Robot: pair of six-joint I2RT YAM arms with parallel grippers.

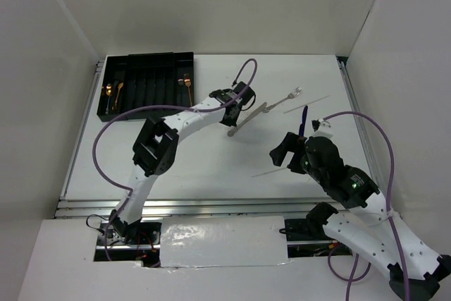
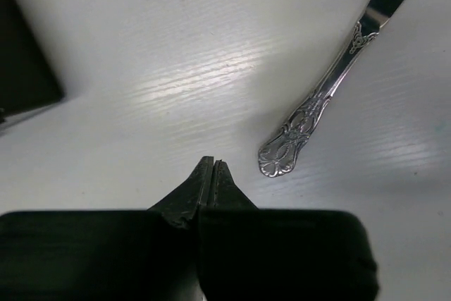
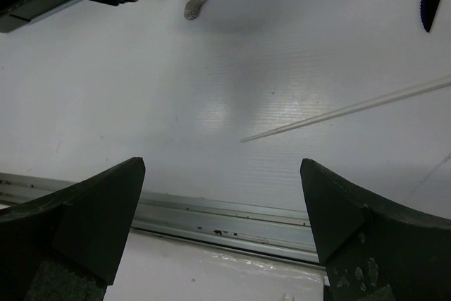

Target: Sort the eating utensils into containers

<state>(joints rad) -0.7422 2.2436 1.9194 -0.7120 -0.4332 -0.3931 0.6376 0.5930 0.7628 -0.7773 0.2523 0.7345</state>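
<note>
Tray: far left of table; copper pieces in outer slots.
Left gripper: jaws clenched on nothing, tips pressed together over bare table.
Silver knife: flat on table, ornate handle end just right of left tips, not touching; long axis runs up-right away from jaws. Left arm nearer.
Likely need: open, shift right, straddle handle.
Fork, dark knife: loose, further right.
Right gripper: jaws spread wide, holding nothing.

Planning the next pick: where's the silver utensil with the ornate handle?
In the top view, the ornate-handled silver utensil lies diagonally mid-table, just right of the shut left gripper, with the silver fork further right.
</note>
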